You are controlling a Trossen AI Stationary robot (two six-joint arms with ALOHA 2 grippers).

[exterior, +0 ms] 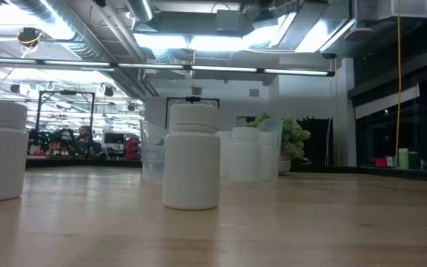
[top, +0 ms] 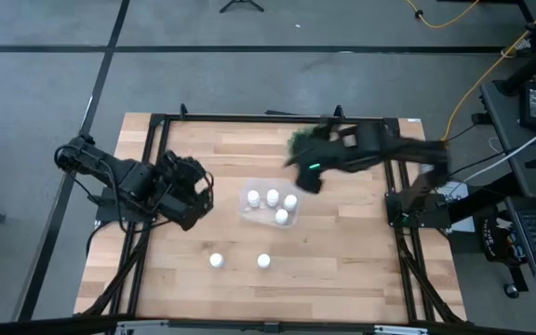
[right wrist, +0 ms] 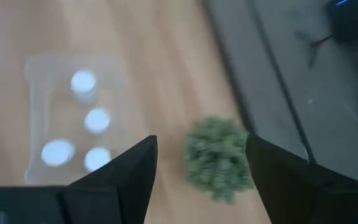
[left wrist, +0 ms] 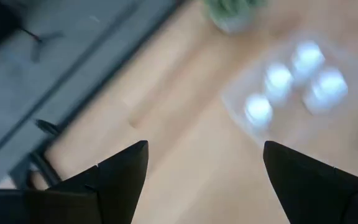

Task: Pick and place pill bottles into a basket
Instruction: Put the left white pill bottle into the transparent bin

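Currently: pale wood-plank tabletop [top: 342, 270] in a black frame, grey floor around it; the low view looks across into a bright room with ceiling pipes and strip lights. Clear rounded-corner basket [top: 254, 216] sits mid-tabletop with four pill bottles [top: 273, 197] in it — smooth white cylinders, white caps. Two more bottles [top: 217, 261] stand on bare wood nearer the front edge, well apart from the basket and from each other. Green spiky plant [top: 298, 142] toward the back. Left end effector [top: 196, 200] hangs just left of the basket, fingers spread, empty. Right end effector [top: 307, 177] is above the plant — fingers also spread, holding nothing.
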